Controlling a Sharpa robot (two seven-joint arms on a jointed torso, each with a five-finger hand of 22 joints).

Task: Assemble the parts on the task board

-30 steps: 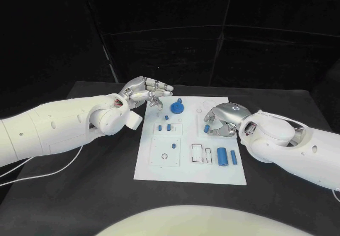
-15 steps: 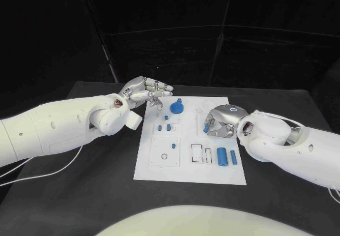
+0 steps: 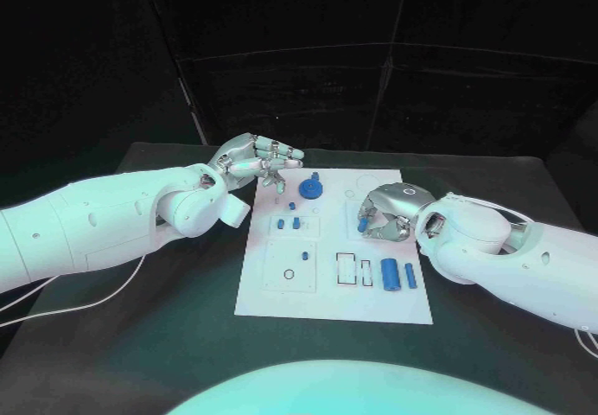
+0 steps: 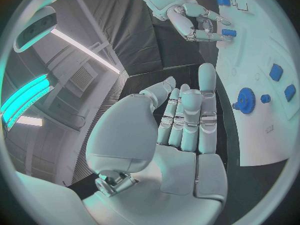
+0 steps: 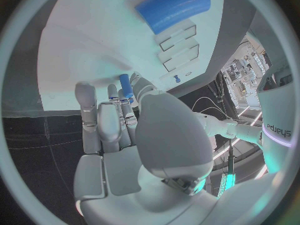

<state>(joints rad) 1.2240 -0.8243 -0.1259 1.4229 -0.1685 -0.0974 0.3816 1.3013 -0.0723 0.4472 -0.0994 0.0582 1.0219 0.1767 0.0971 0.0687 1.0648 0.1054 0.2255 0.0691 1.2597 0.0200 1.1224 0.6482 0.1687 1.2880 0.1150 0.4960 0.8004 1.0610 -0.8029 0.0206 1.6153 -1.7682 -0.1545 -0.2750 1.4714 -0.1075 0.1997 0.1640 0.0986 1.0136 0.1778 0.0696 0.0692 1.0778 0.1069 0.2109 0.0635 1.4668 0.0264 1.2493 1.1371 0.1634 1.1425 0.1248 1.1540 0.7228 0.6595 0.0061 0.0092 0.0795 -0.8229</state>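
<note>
A small blue cylindrical peg [image 3: 364, 224] is pinched in the fingers of the right hand [image 3: 389, 210], just above the right part of the flat white task board [image 3: 334, 307]. The left hand [image 3: 256, 161] hovers at the board's far left corner, fingers straight, close together, holding nothing.

Both arms are showing smooth white shells, bulging into rounded housings near the wrists, with small dark screw holes dotting the left arm's casing. The left hand [image 3: 256, 160] is gleaming silver, its fingers built of jointed metal segments, and reddish wiring is peeking out at its wrist. The right hand [image 3: 388, 210] is wearing a domed silver back. A thin white cable is trailing from the left arm, and thin cables are looping over the right forearm. The word "sharpa" is showing on the white casing in the right wrist view.
</note>
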